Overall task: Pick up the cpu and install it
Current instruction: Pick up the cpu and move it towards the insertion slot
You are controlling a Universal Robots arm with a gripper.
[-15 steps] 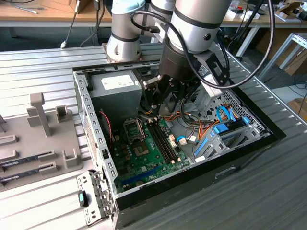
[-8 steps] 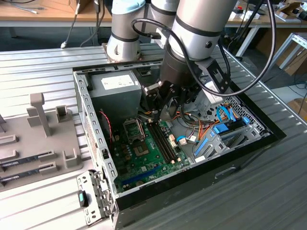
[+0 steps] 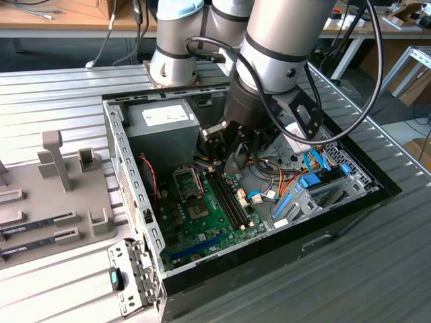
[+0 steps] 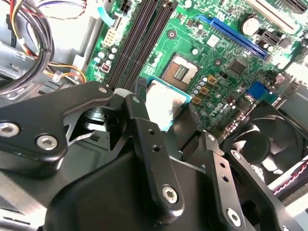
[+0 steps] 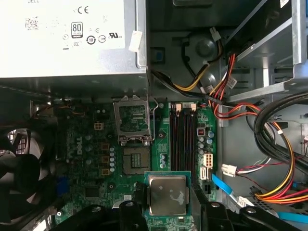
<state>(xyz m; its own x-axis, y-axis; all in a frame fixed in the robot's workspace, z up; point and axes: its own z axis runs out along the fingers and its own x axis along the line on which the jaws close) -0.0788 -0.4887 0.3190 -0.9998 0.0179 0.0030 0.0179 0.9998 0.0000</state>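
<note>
Gripper (image 5: 167,199): black matte jaws pinching cpu (image 5: 167,194), flat silvery square, thin green rim, above green motherboard (image 5: 86,159).

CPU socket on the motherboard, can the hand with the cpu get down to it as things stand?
Probably yes. The socket lies open, its retention frame flipped back, nothing over it, and the hand holds the cpu above the motherboard close by.
</note>
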